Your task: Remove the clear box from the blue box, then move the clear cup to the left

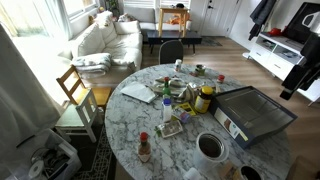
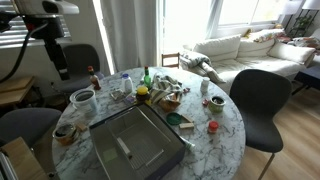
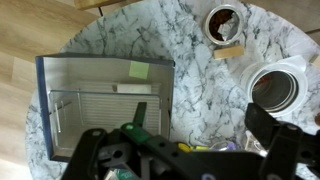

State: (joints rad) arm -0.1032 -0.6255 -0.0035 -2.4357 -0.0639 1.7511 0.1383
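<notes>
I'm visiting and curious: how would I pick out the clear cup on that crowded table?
Find the round marble table and the big blue-grey box on it. The clear cup stands on the marble just beside that box, near the table's edge. It is short, wide and open, a pale ring with a dark inside, unlike the yellow-lidded jar.

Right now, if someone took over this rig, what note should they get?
Gripper: open, empty, hovering above the table.
Clear box: lying inside the blue box, untouched.
Clear cup: standing on the table beside the blue box.
Done: nothing yet.
Left: lift the clear box out of the blue box, then move the clear cup to the left.
</notes>
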